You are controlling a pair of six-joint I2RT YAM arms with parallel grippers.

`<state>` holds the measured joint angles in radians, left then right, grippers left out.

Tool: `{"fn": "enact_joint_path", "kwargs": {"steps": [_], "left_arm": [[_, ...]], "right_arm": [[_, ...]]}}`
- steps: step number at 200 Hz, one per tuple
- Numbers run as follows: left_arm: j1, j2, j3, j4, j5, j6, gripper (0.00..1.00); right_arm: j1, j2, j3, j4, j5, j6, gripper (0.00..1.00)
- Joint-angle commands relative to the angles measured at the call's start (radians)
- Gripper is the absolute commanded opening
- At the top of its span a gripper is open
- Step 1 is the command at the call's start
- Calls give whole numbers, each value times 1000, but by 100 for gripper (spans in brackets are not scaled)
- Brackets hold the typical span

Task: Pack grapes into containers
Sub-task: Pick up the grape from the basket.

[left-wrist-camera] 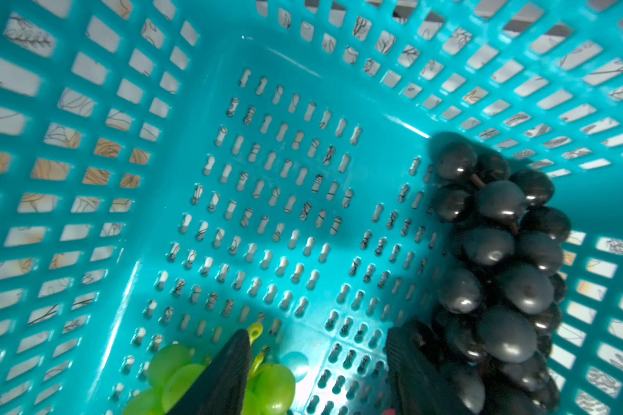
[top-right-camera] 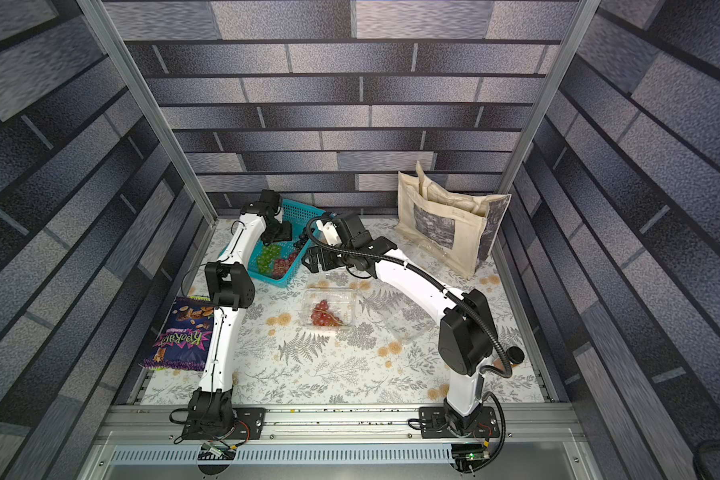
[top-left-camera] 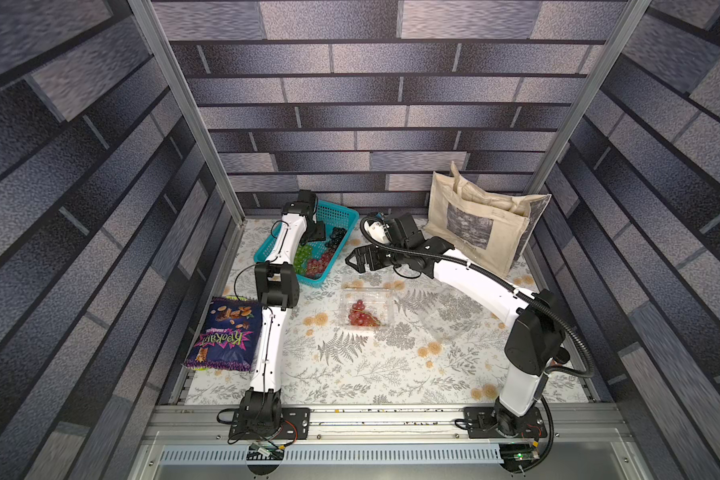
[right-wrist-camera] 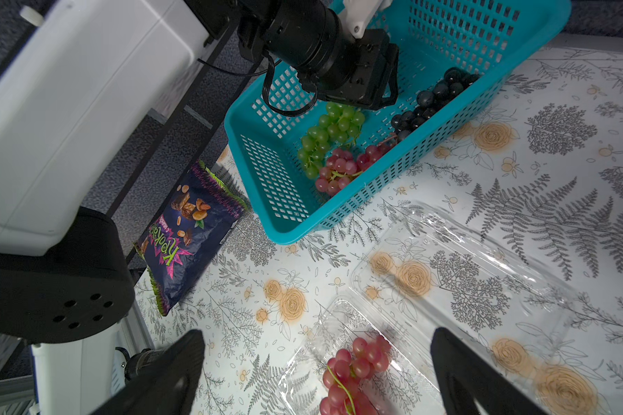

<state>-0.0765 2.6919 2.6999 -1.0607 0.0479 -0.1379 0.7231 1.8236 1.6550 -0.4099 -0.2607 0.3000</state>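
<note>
The teal basket point(top-left-camera: 344, 215) holds green grapes point(top-left-camera: 302, 253), red grapes point(top-left-camera: 319, 263) and black-purple grapes point(top-left-camera: 336, 237). My left gripper point(left-wrist-camera: 319, 361) reaches down inside it, open. One finger lies over the green grapes point(left-wrist-camera: 274, 388), the other rests against the black grapes point(left-wrist-camera: 500, 251), with bare basket floor between them. A clear container point(top-left-camera: 385, 300) lies open mid-table with a red bunch point(top-left-camera: 360, 313) in it. My right gripper point(right-wrist-camera: 317, 336) hovers open above that bunch point(right-wrist-camera: 356, 363), holding nothing. A second clear container point(top-left-camera: 447, 316) sits empty to its right.
A purple snack bag point(top-left-camera: 225, 332) lies at the table's left edge beside the left arm. A beige tote bag point(top-left-camera: 479, 220) stands at the back right, with a clear plastic box point(top-right-camera: 429, 249) at its foot. Aluminium posts frame the back corners.
</note>
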Motion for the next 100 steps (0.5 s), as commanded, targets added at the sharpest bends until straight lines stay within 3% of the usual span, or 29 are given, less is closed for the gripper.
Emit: {"fn": "enact_joint_path", "kwargs": {"steps": [1,100], "left_arm": [[9,11,11,-27,-30,9,64],[25,18,6,-36,-84,8,60]], "right_arm": [[1,-5,34,32,-23,14,100],[18,32,58,39,-32,36,100]]}}
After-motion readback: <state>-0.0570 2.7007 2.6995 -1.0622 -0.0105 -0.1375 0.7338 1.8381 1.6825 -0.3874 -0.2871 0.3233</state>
